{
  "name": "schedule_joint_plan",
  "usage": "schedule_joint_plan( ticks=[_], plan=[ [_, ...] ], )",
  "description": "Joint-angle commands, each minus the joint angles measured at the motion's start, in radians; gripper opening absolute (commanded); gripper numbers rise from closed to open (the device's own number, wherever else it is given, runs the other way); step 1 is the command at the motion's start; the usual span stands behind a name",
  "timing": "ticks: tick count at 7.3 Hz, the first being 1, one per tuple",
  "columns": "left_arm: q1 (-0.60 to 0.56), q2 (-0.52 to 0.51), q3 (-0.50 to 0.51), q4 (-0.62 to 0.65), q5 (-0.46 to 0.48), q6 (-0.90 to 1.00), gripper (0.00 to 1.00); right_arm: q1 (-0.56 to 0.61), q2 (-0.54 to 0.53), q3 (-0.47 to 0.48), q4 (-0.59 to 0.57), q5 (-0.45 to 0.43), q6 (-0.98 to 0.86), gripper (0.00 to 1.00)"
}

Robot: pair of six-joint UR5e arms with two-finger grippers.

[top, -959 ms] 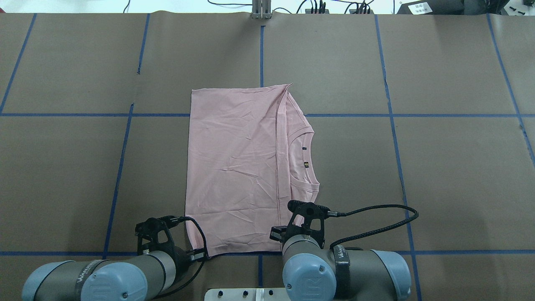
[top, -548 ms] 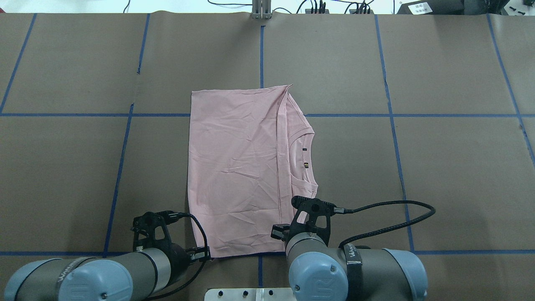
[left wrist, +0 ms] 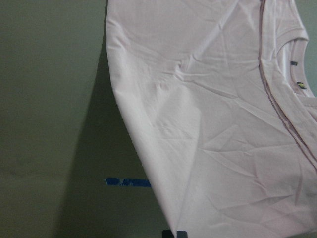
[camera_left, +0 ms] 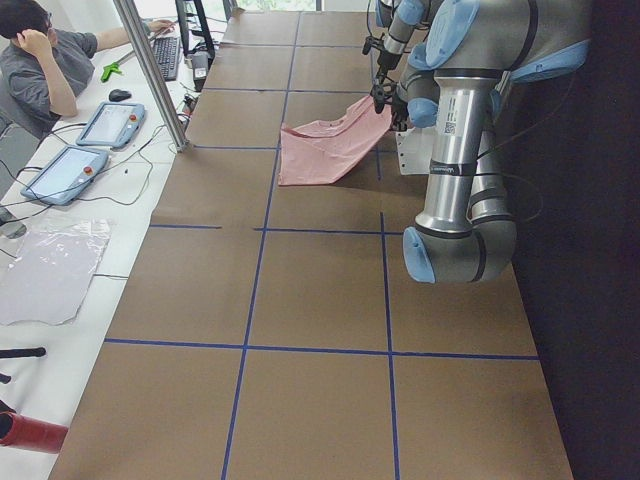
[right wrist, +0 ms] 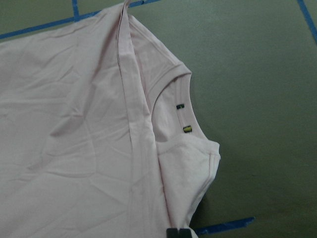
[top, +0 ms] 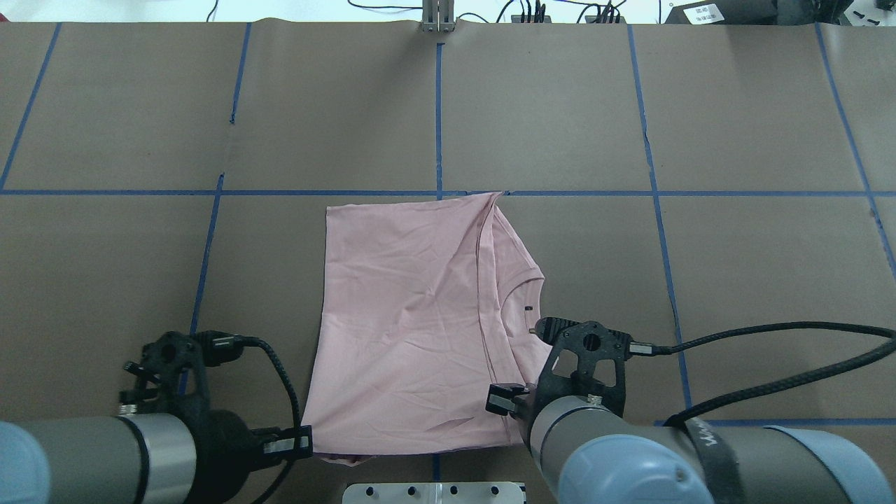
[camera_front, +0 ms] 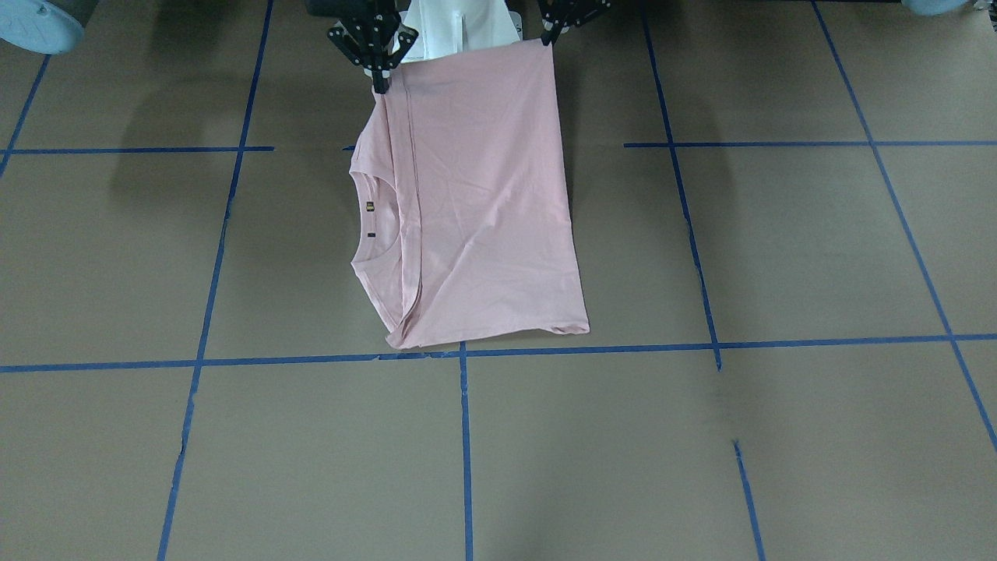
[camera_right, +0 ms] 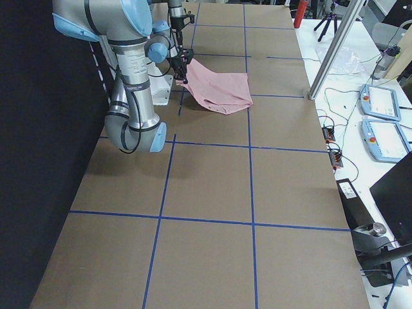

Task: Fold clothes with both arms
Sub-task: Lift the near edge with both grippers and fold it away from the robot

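The pale pink T-shirt lies folded lengthwise on the table, with its ribbed collar at the right. The dog print is hidden. Its near edge is lifted off the table while the far edge rests on the table. My left gripper is shut on the shirt's near left corner. My right gripper is shut on the near right edge beside the collar. In the front-facing view the right gripper and the left gripper pinch the raised edge. The wrist views show the cloth hanging away from the fingers.
The table is covered in brown paper with a blue tape grid. The white base plate sits just under the shirt's raised edge. A metal post, tablets and a seated person are on the operators' side.
Both grippers have pulled back toward the robot's base and risen, dragging the shirt nearer. Its far edge has slid from beyond the blue cross line to about on it.
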Motion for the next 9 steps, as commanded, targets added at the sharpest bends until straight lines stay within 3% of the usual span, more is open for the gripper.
schedule_joint_plan(
  ticks=[1,3,4,5,6,8,9],
  plan=[
    [-0.068,-0.084,0.019,0.074,-0.015,0.067,0.00,-0.003,0.010,-0.010,-0.040,0.008,-0.007,0.00],
    [-0.275,-0.208,0.256,0.044,-0.044,0.243,0.00,0.122,0.103,-0.134,-0.037,0.016,-0.091,0.00],
    [-0.355,-0.234,0.406,-0.061,-0.086,0.318,0.00,0.189,0.148,-0.227,0.012,0.026,-0.123,0.00],
    [-0.390,-0.235,0.543,-0.173,-0.088,0.345,0.00,0.254,0.171,-0.357,0.141,0.067,-0.145,0.00],
    [-0.409,-0.235,0.640,-0.255,-0.087,0.365,0.00,0.311,0.209,-0.513,0.266,0.084,-0.189,0.00],
    [-0.446,-0.235,0.709,-0.283,-0.087,0.371,0.00,0.403,0.292,-0.776,0.426,0.114,-0.257,0.00],
    [-0.492,-0.238,0.760,-0.321,-0.088,0.459,0.55,0.476,0.329,-0.891,0.490,0.185,-0.347,0.25]
  ],
)
